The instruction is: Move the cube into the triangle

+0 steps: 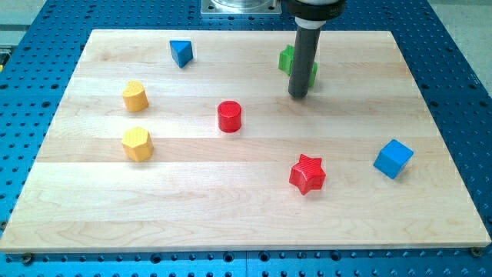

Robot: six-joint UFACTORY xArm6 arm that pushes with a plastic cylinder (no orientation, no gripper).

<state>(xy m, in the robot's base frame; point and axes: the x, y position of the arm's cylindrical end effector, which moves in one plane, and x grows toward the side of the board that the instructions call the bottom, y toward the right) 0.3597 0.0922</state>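
Observation:
The blue cube (393,158) lies on the wooden board (246,208) at the view's right. The blue triangle (181,52) lies near the view's top left. My tip (297,95) stands on the board at the top centre-right, just in front of a green block (288,61) that the rod partly hides. The tip is far from the cube, up and to its left, and well to the right of the triangle.
A red cylinder (229,116) stands near the middle. A red star (307,174) lies left of the cube. Two yellow blocks (135,95) (137,143) sit at the left. The blue perforated table (461,92) surrounds the board.

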